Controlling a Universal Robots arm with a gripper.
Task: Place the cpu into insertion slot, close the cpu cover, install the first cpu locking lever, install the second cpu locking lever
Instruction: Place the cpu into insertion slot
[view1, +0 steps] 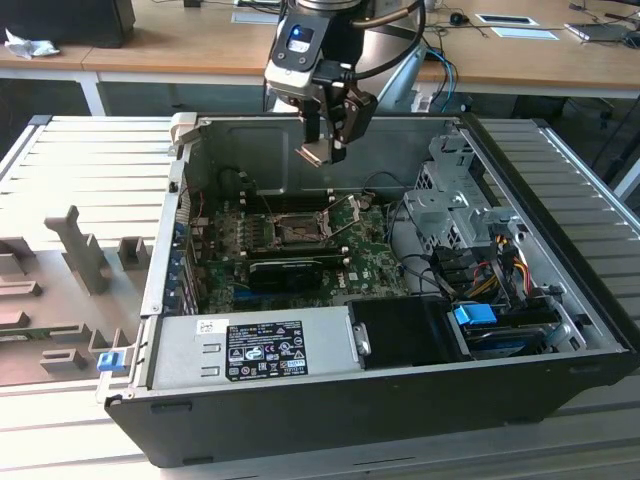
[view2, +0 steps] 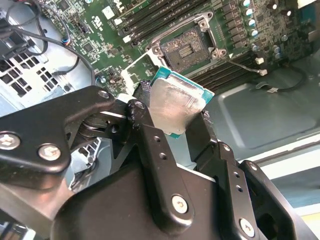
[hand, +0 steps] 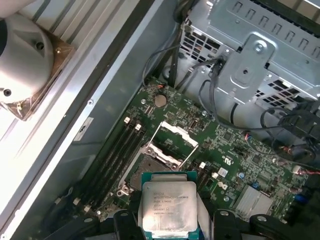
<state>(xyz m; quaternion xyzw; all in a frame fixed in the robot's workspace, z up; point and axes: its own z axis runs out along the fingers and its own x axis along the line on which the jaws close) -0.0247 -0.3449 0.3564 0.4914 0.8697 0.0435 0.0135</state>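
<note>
1. The pincer (view1: 324, 146) hangs over the open computer case (view1: 400, 405). It is above the green motherboard (view1: 378, 268) and well apart from it.
2. Pincer state: closed down to the width of the chip and clamped on the cpu (hand: 167, 207). In the second wrist view the two black fingers (view2: 150, 134) press on opposite edges of the chip.
3. The cpu sits between the fingertips and sticks out past them. In the first wrist view its dull silver-grey top faces the camera, with a blue-green board edge showing round it. In the exterior view it is a small plate at the pincer's tip.
4. The insertion slot (view2: 187, 47) lies on the motherboard below the pincer, apart from the chip. In the second wrist view its dark square contact field is exposed inside a silvery metal rim. In the exterior view it sits under the pincer, slightly toward the exterior view's left.
5. The cpu cover (hand: 176, 129) is swung up and open. This thin silvery frame with a square window stands tilted at one side of the slot, beneath the pincer.
6. Long black memory slots (hand: 116, 156) run alongside the socket, below the pincer.
7. A long black card (view1: 285, 271) lies on the board beyond the socket, lower than the pincer and nearer the exterior camera.
8. A metal drive cage (view1: 452, 205) stands off to the exterior view's right of the pincer. The grey power supply (view1: 250, 350) sits at the near wall of the case, well apart from the pincer.
</note>
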